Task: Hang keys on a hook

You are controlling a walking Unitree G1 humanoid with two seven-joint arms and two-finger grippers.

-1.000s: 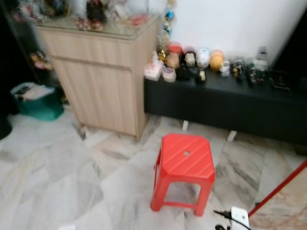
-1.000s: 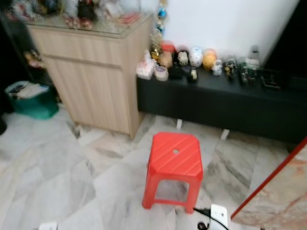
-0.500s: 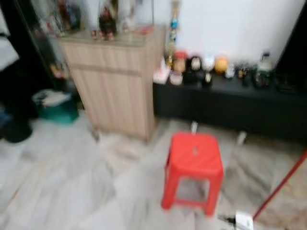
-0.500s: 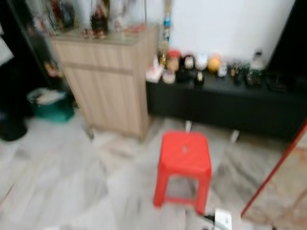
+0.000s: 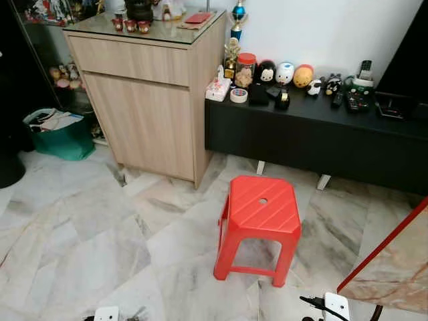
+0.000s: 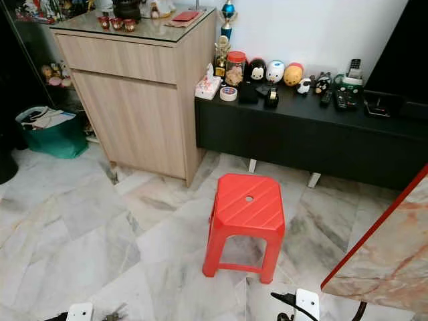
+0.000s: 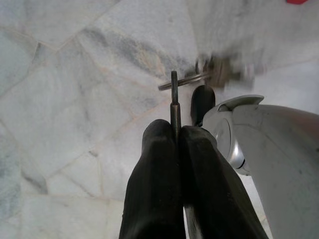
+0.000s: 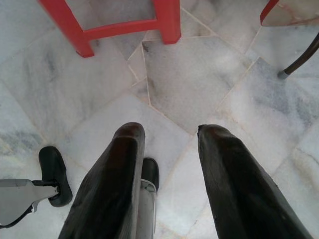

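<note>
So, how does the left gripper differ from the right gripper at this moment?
The left gripper is shut on the keys, which dangle beyond its fingertips; the right gripper is open and holds nothing. Both point down at the marble floor.

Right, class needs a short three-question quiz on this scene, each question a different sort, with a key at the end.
1. True or false: the left gripper is shut on the keys.
2. Which stands nearest the red stool? A) wooden cabinet B) green bin C) roll of tape
3. Fill in: the right gripper hangs over the marble floor with its fingers ____.

Key: 1 true; 2 A; 3 open.
</note>
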